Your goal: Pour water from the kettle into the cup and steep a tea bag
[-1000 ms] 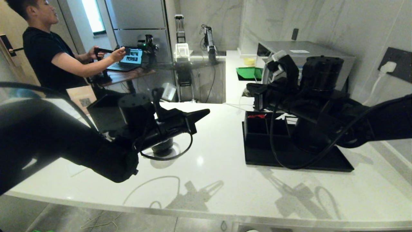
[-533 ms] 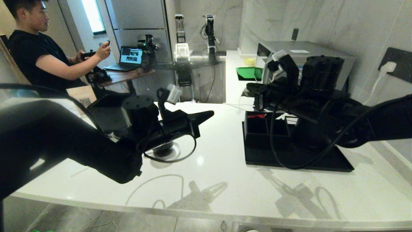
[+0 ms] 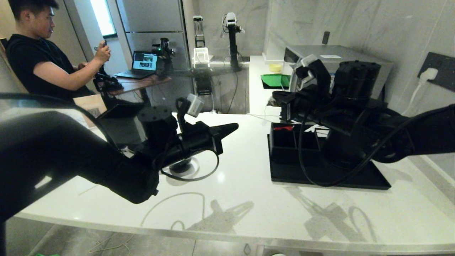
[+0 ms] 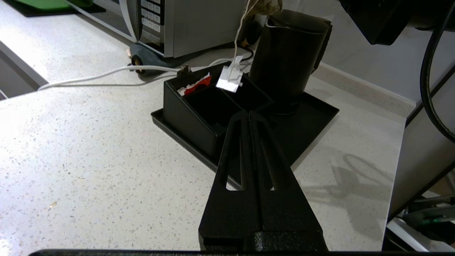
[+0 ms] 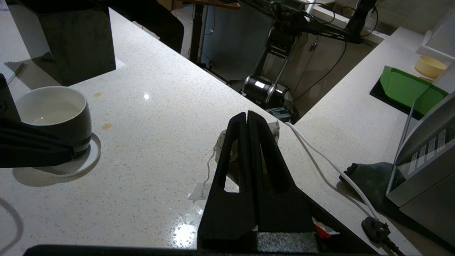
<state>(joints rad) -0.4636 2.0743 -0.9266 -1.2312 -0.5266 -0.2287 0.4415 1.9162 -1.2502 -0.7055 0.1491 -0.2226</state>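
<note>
Right wrist view: right gripper jaws pinch tea bag above counter.

The cup stands left of the tray bearing the kettle.

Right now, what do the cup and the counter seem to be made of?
The cup: probably glazed ceramic, glossy dark outside and white inside, with light glinting on it. The counter: looks like polished speckled stone or quartz, since it mirrors the lamps.
</note>
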